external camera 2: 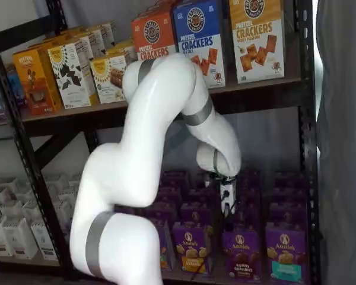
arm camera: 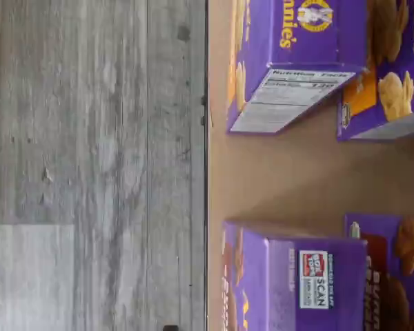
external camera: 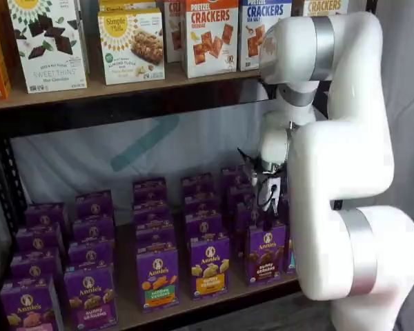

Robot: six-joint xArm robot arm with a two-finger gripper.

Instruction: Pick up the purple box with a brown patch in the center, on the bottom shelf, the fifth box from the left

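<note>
Purple box (external camera: 265, 253) stands upright, brown band reading "bunny grahams".

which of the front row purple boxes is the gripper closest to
The purple box with the dark brown "bunny grahams" band. The gripper reaches down below its top, while its left neighbour, the yellow-orange band box, has nothing over it.
</note>
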